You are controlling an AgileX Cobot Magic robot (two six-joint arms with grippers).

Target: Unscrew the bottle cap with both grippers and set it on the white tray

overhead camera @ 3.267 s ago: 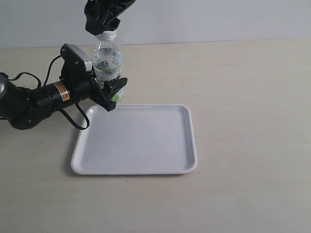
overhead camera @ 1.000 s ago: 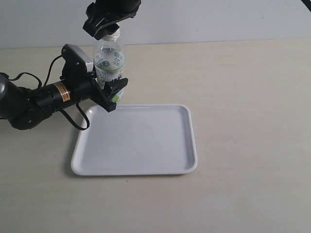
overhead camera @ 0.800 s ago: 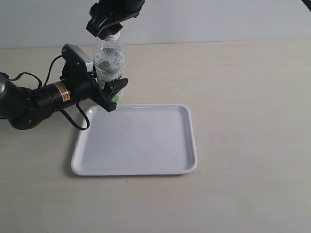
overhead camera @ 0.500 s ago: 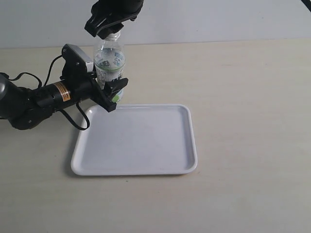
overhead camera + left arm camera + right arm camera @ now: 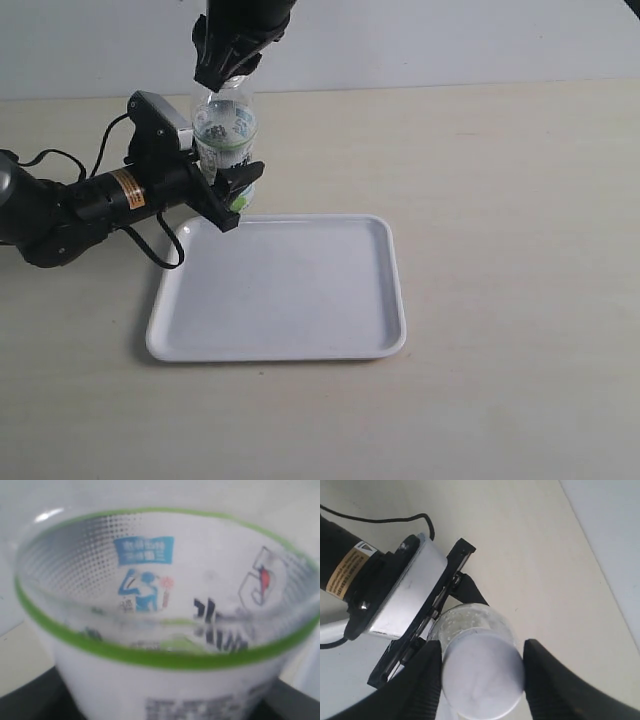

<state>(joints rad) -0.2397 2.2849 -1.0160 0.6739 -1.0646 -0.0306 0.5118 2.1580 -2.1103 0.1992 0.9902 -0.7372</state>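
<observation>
The bottle (image 5: 224, 135) stands upright on the table just behind the white tray (image 5: 290, 290). My left gripper (image 5: 230, 178) is shut on its lower labelled body, which fills the left wrist view as the bottle (image 5: 165, 630). From above, my right gripper (image 5: 225, 72) is shut on the bottle cap (image 5: 482, 680). In the right wrist view the right gripper (image 5: 482, 647) has one black ribbed finger on each side of the white cap. In the exterior view the cap is mostly hidden by those fingers.
The left arm (image 5: 70, 205), with its grey-white box (image 5: 160, 115) and cable, lies across the table left of the bottle. Pale tabletop (image 5: 500, 200) stretches to the right of the tray, and a light wall runs along the back.
The right gripper has turned around the cap above the bottle, so its fingers now hide more of it. Bottle, left gripper and tray have not moved.
</observation>
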